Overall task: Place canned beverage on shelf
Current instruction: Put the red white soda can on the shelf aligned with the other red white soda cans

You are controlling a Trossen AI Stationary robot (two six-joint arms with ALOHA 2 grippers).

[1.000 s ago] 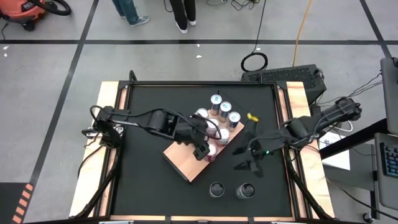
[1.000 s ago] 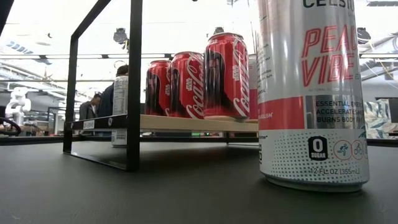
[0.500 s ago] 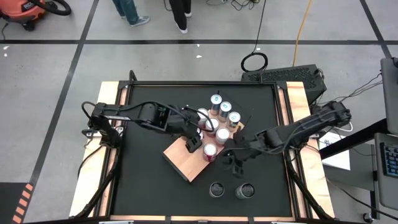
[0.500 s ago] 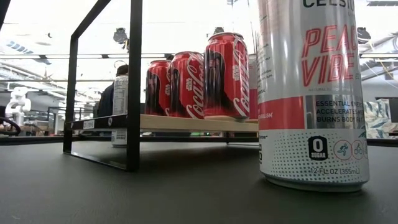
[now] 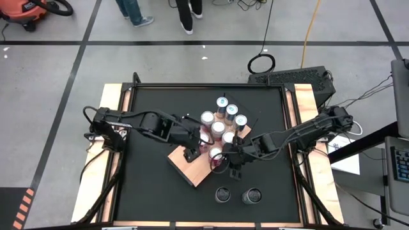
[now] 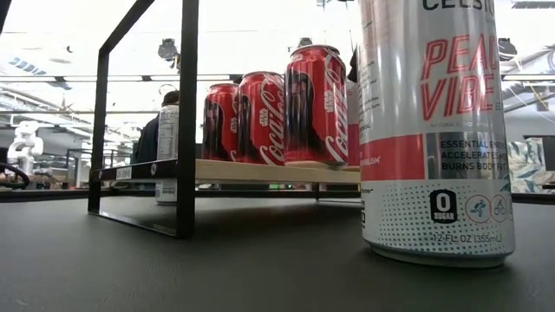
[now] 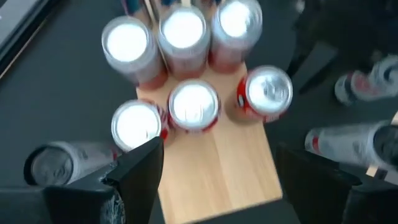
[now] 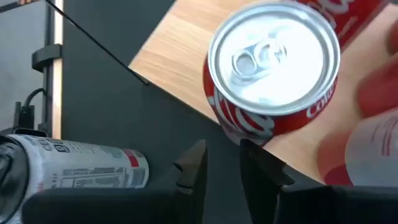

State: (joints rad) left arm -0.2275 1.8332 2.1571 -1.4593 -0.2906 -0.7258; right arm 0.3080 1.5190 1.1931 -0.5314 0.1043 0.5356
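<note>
We see nine cans standing on the shelf (image 5: pixel 192 167). Our left hand (image 5: pixel 192 153) hovers open above it; our right hand (image 8: pixel 221 165), fingers nearly together, holds nothing.

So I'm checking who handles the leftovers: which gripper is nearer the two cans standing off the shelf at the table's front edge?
Right. The right gripper hangs just behind those two cans, beside the shelf; the left gripper sits farther back, over the shelf's bare end.
</note>
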